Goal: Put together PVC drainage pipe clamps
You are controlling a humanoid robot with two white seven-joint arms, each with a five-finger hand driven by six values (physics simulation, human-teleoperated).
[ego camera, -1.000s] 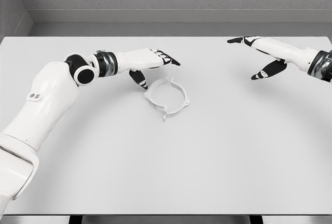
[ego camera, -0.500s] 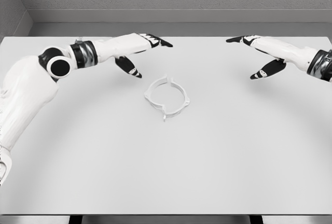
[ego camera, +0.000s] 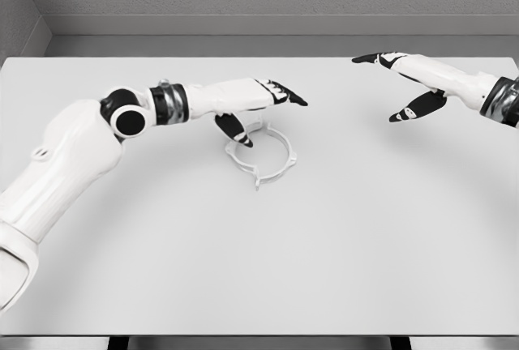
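Observation:
A white ring-shaped pipe clamp (ego camera: pixel 264 155) lies flat on the white table (ego camera: pixel 259 261) near the middle. My left hand (ego camera: pixel 263 107) hovers over the clamp's upper left rim, fingers stretched toward the right and thumb hanging down by the rim, open and holding nothing. Whether the thumb touches the clamp I cannot tell. My right hand (ego camera: pixel 397 83) is far off at the upper right, open with fingers extended to the left, well apart from the clamp.
A grey wall runs along the table's far edge (ego camera: pixel 259 46). The table's front edge crosses the bottom of the view.
My left hand, which had drawn back up and to the left, has swung right and down again over the clamp's upper left rim. The clamp and right hand have hardly moved.

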